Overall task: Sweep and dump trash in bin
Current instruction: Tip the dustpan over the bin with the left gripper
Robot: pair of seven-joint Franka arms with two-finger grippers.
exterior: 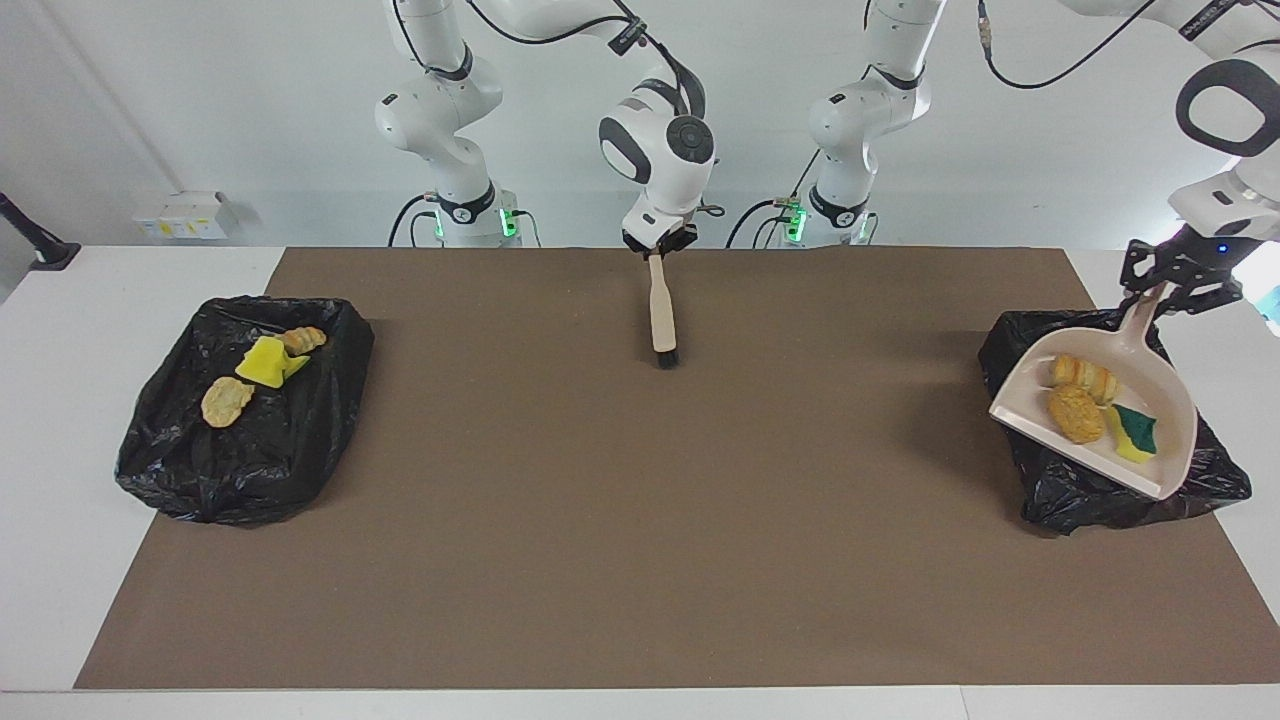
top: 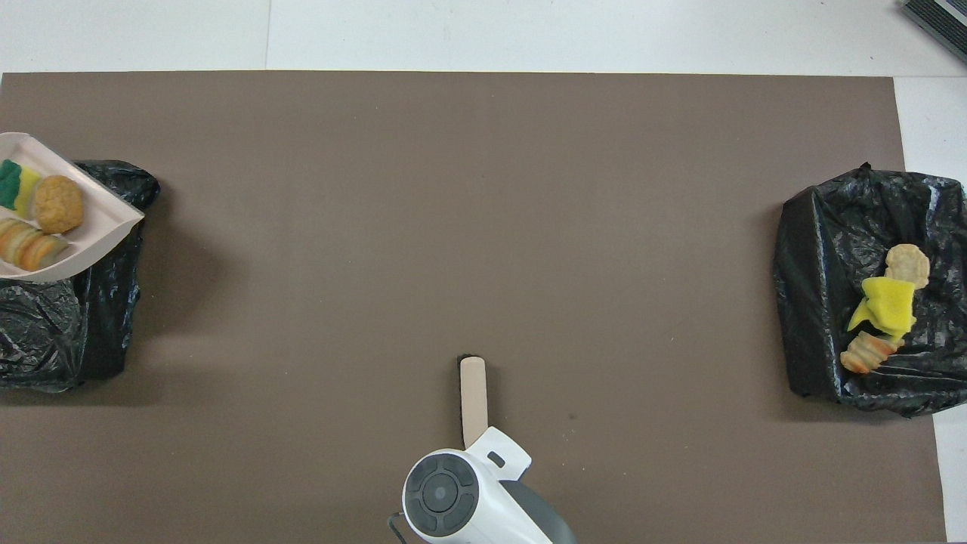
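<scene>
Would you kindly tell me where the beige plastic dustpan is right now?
The beige plastic dustpan, carrying three scraps, hangs from the left pincer over the black bin bag at the left arm's end of the table.

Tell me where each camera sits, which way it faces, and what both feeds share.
Facing view: high across the table, looking at both robots; both arms show in part, left hand holding the dustpan over a black bin, right hand holding the brush.
Overhead view: above the robots' end, looking steeply down; only the right arm's wrist shows.
Shared: dustpan, brush, both bins, brown mat.
</scene>
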